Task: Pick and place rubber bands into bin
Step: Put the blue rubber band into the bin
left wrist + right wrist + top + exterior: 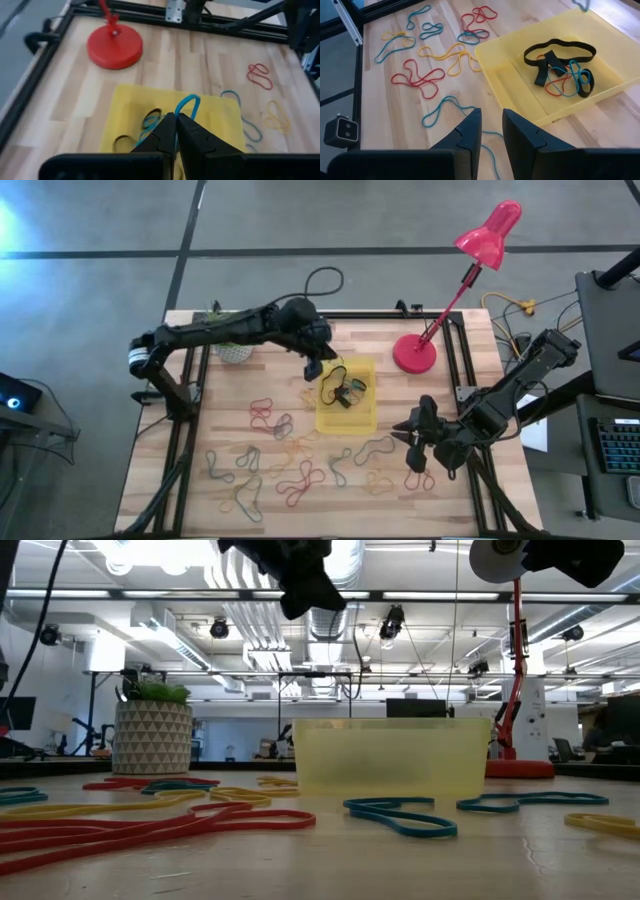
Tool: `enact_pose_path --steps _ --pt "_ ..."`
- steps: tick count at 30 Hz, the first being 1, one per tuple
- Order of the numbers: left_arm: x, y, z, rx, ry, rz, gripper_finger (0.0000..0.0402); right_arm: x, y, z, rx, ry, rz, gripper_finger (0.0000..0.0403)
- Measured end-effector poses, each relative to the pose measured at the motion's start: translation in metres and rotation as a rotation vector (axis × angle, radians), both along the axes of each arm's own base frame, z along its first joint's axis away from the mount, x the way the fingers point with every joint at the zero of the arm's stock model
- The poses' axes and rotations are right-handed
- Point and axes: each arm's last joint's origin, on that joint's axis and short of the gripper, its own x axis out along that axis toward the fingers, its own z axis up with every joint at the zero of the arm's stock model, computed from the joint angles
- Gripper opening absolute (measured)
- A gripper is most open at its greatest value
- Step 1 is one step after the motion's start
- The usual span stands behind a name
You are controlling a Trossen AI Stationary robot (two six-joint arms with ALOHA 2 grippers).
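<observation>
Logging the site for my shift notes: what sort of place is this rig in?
Probably an open lab or workshop: exposed ceiling ducts and track lights overhead, a grey concrete floor around the wooden table, and a computer keyboard beside it.

My own left fingers [176, 136] hide most of the blue band [187, 106] — only its loop shows; low down, the bin's [390, 755] cloudy wall blurs whatever lies inside.

Grey floor [300, 220], ceiling ducts [250, 635], bright strip lights [150, 552]
</observation>
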Motion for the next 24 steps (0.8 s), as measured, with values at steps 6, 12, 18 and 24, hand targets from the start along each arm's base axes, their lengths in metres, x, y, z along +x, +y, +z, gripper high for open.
enact_pose_path --steps 6,12,18,24 --pt "0.021 -0.008 -0.018 -0.022 0.011 -0.020 0.0000 0.000 0.000 0.000 -0.001 -0.003 -0.001 0.0068" --pt "0.037 -0.006 -0.046 -0.044 0.081 -0.017 0.0000 0.000 0.000 0.000 -0.001 -0.002 -0.001 0.0068" --pt "0.048 -0.008 -0.066 -0.070 0.133 -0.015 0.0000 0.000 0.000 0.001 0.003 -0.007 -0.002 0.0068" --pt "0.049 -0.010 -0.067 -0.061 0.134 -0.028 0.0036 0.001 0.000 0.001 0.005 -0.009 -0.002 0.0068"
